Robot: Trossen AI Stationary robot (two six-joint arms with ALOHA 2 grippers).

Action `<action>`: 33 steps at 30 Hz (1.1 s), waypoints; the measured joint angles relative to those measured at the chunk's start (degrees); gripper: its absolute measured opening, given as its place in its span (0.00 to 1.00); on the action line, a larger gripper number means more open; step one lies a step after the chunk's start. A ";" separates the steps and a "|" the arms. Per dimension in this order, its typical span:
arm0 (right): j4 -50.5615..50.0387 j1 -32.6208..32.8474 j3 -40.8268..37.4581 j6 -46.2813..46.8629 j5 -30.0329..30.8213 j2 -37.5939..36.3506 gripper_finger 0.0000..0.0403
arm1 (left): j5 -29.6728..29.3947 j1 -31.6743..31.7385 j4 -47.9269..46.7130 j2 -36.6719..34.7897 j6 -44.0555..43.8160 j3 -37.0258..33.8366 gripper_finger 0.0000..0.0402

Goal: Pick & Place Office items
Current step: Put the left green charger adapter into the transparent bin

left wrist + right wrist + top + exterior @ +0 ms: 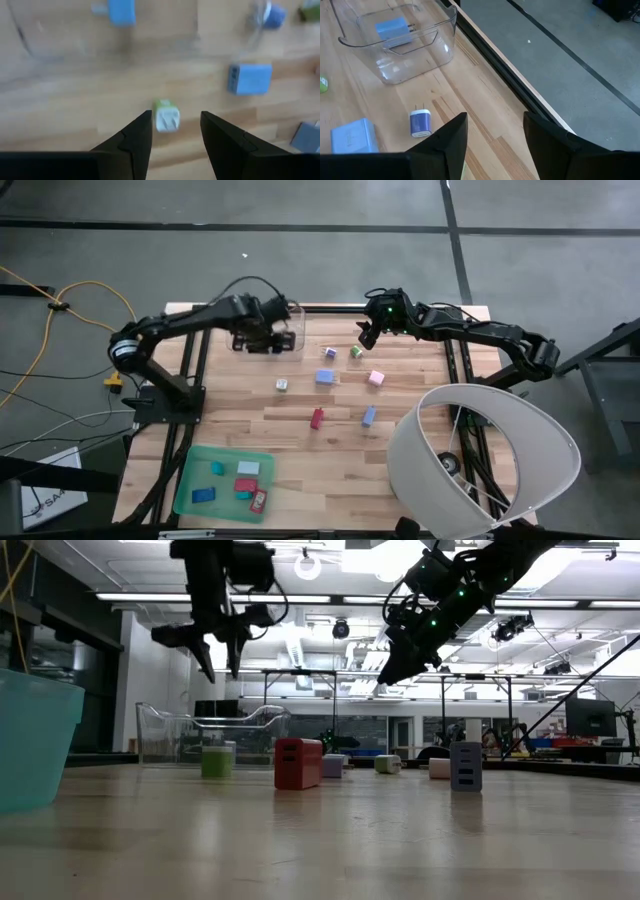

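Left claw (176, 115): fingers spread, nothing pinched, hanging over the worktop (330, 470) w/ a green-and-white plug piece (166, 116) below the gap, not touched. In the high view this claw sits at the clear plastic bin (278, 340), near the far edge. Right claw (495, 116): also spread, empty, raised above the far edge, nearest another small green-and-white plug piece, with a small blue-and-white plug piece (420, 123) and a light blue block (352, 136) further off.

Handling, my guess: hard plastic charger-type blocks, light, stiff, not fragile. Faces look smooth, so prob. slippery. Best hold is across the two flat sides, mid-body, clear of any prongs. The green-and-white piece is small, so centre it in the gap or it may skid or twist out.

Where the rest lie: pink block (376, 378), red block (317, 418) and grey-blue block (369, 416) are loose mid-worktop, well apart from each other. One blue charger (392, 29) is inside the bin. Several more lie in the flat green tray (190, 492) at the near left corner.

Surface: pale wood planks, flat, low grip, so blocks slide if nudged. Room: grey concrete floor w/ a yellow cable (60, 305). A white drum-shaped shade (485, 455) overhangs the near right corner. Low view shows strip lights and benches behind.
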 joint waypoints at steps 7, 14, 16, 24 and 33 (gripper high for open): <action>0.00 0.00 0.00 0.00 0.00 0.01 0.45 | -7.24 -11.84 -2.39 0.11 -11.99 0.00 0.40; -0.01 -0.01 0.00 0.00 0.00 0.02 0.45 | -11.41 -19.83 -2.57 4.55 -20.30 0.00 0.40; -0.01 0.01 0.00 0.00 0.00 0.01 0.45 | -11.26 -20.48 -2.53 6.15 -21.90 -0.02 0.40; 0.00 -0.01 0.00 0.00 0.00 0.00 0.45 | -9.25 -19.85 -2.18 10.65 -22.68 -0.02 0.40; 0.00 0.01 0.00 0.00 -0.15 0.01 0.45 | -8.68 -19.24 -1.11 12.31 -22.67 -0.04 0.46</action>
